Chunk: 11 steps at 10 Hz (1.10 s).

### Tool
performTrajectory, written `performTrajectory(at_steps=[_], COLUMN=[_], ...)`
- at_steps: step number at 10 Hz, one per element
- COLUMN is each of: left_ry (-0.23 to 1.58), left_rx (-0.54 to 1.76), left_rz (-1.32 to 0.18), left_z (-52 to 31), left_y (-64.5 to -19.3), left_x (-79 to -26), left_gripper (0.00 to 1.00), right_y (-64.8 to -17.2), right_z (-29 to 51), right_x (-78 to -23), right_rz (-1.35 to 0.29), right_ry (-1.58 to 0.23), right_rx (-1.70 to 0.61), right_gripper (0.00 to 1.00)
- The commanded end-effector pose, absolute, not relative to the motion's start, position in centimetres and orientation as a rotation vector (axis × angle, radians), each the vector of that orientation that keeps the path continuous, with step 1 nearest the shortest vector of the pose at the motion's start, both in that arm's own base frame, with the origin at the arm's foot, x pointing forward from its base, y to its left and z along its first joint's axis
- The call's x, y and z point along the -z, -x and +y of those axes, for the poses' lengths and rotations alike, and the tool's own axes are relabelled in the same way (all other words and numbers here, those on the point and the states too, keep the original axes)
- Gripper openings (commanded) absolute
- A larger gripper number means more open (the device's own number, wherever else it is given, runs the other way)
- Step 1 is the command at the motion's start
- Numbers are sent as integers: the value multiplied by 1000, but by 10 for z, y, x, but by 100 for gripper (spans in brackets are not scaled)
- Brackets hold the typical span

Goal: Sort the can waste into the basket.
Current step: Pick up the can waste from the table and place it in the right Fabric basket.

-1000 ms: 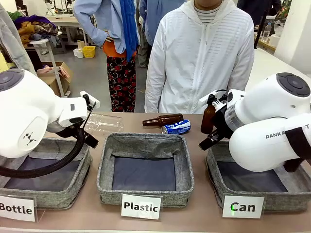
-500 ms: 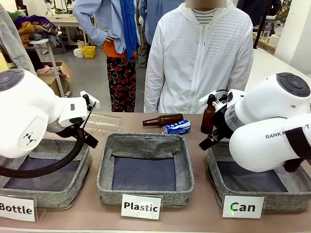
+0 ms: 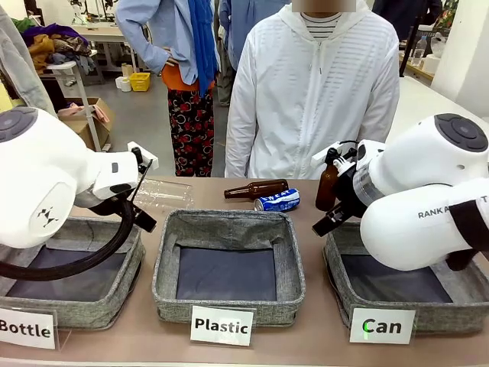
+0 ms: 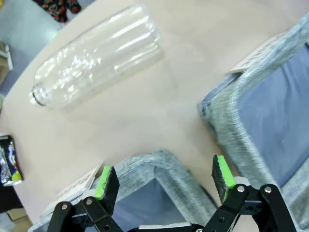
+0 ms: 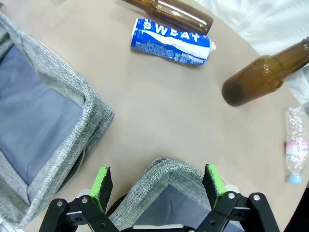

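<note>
A blue and white can (image 3: 276, 200) lies on its side on the table, behind the middle basket and just in front of a lying brown bottle; in the right wrist view the can (image 5: 171, 41) lies well beyond the fingers. The grey basket carded "Can" (image 3: 338, 264) stands at the front right. My right gripper (image 5: 158, 180) hangs open over that basket's far left corner (image 5: 164, 171), holding nothing. My left gripper (image 4: 165, 175) is open and empty above the far corner of the "Bottle" basket (image 4: 152, 162).
The lying brown bottle (image 3: 256, 189) and an upright brown bottle (image 3: 328, 183) flank the can. A clear plastic bottle (image 3: 162, 193) lies at the back left and a smaller one (image 5: 295, 145) at the right. The "Plastic" basket (image 3: 229, 222) sits mid-table. A person in white stands opposite.
</note>
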<state>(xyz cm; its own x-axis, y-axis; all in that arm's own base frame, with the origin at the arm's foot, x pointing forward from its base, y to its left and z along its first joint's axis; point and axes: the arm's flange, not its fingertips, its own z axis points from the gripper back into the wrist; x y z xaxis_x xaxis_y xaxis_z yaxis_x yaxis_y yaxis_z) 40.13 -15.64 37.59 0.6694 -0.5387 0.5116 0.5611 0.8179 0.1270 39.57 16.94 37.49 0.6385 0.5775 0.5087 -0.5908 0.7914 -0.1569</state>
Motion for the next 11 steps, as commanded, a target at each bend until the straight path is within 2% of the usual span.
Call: performTrajectory(at_steps=[1, 4, 5, 6, 7, 8, 10, 11], left_ry=[159, 237, 270, 316, 336, 434, 877, 962], left_rx=[703, 825, 820, 818, 755, 771, 687, 575], left_rz=[-629, -851, -945, -1037, -1090, -1091, -1111, -1109], left_z=[-151, -117, -87, -41, 5, 48, 139, 165], left_y=[-362, -280, -258, -239, -233, -232, -247, -253], left_x=[-421, -491, -505, -516, -515, -506, -472, -449], left_gripper=[100, 100, 100, 100, 100, 100, 100, 100], right_y=[-365, -297, -276, -256, -251, -252, -264, -267], right_z=[158, 120, 89, 44, -2, -44, -119, -150], right_x=[-412, -487, -504, -516, -518, -513, -492, -480], right_rz=[-607, -782, -840, -899, -915, -881, -728, -736], right_ry=[-15, -119, -224, -408, -501, -612, -842, -932], right_rx=[-756, -776, -779, -809, -678, -510, -141, -51], right_gripper=[100, 100, 100, 100, 100, 100, 100, 100])
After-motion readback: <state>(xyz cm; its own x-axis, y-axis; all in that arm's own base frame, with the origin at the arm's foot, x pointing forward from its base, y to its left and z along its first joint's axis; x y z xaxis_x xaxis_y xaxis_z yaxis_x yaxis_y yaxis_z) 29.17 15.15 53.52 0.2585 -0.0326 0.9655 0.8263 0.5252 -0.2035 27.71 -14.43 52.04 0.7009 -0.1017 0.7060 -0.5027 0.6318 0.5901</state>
